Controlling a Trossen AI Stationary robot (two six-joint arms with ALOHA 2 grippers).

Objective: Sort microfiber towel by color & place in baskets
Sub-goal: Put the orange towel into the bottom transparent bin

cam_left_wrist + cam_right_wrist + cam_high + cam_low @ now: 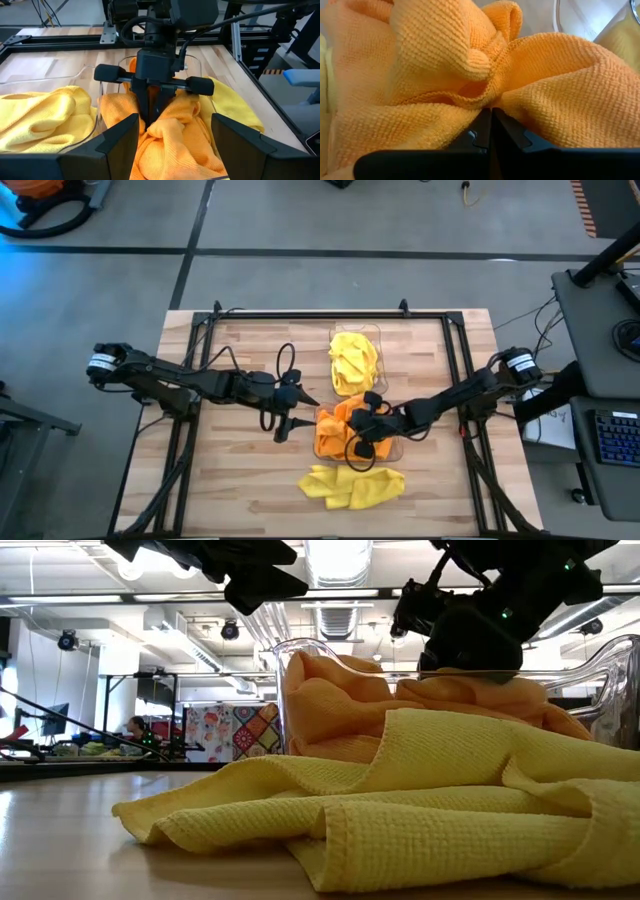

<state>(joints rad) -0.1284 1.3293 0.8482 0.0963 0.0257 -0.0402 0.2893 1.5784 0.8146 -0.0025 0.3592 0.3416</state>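
Note:
Two clear baskets stand mid-table. The far one [356, 331] holds yellow towels [352, 361]. The near one [196, 63] holds orange towels [333, 432]. More yellow towels [352, 485] lie in a heap on the table near the front edge, just in front of the near basket. My right gripper [363, 426] reaches slanting down into the near basket and is shut on an orange towel [445, 60]. My left gripper [291, 408] hangs open just left of the near basket and touches nothing. My right gripper pinches a gathered fold of the orange towel [487, 100] between its two fingers [148, 107]. The fingers come slanting down from the table's right side. Creases run together at the fingertips; one layer or several, I cannot tell. The towel lies bunched on the other orange cloth in the basket.
A black metal frame [330, 313] runs along the table's far edge and down both sides. Bare wood lies to the left of the baskets [230, 470] and at the near right [440, 480].

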